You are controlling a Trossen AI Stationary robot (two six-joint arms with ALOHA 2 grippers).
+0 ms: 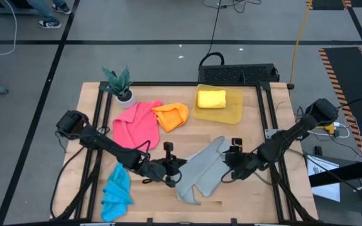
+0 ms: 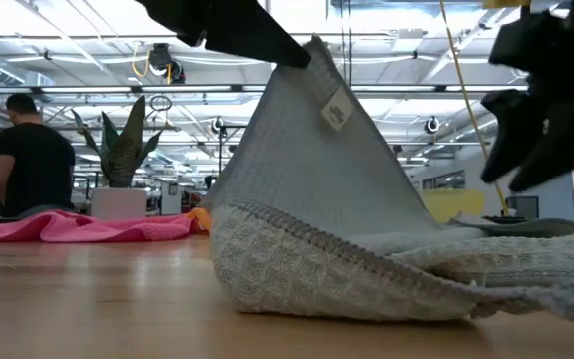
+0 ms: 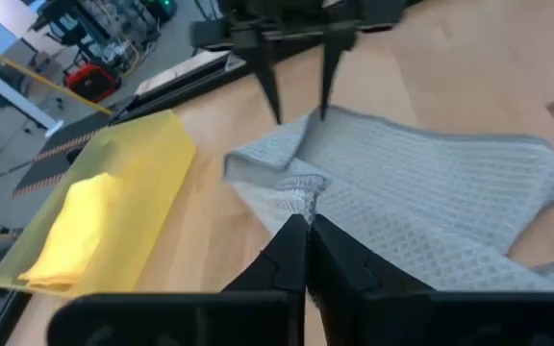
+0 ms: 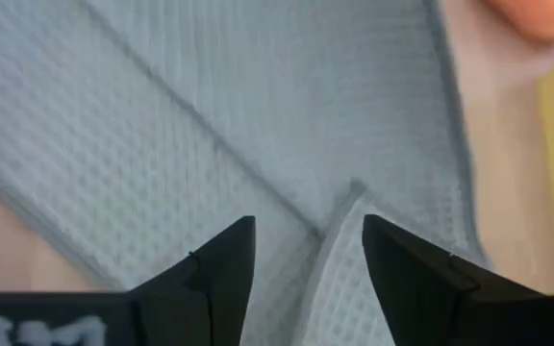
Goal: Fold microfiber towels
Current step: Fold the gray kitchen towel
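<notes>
The grey towel [image 1: 201, 168] lies crumpled on the wooden table, right of centre. My left gripper [image 1: 173, 171] is shut on its left edge and has raised that edge into a peak [image 2: 312, 55]. My right gripper [image 4: 308, 255] stands open just over the towel's right part [image 4: 258, 115], with nothing between its fingers. The pink towel [image 1: 137, 125] and orange towel [image 1: 171, 116] lie spread at the far left. Near the front left lies the blue towel [image 1: 117, 191]. The yellow towel [image 1: 211, 98] rests folded in the yellow bin [image 1: 234, 112]. My left gripper pinches the grey towel's hemmed edge [image 3: 301, 192] between its two fingers, coming in on a slant from the table's left. That edge is lifted clear and the cloth slopes down from it like a tent. The towel's lower part [image 2: 367, 279] stays bunched on the table.
A small potted plant [image 1: 121, 85] stands at the far left corner. A black frame [image 1: 266, 113] runs along the table's edges. Bare wood shows in the middle and along the front edge [image 1: 244, 201]. People stand in the room beyond [image 2: 28, 150].
</notes>
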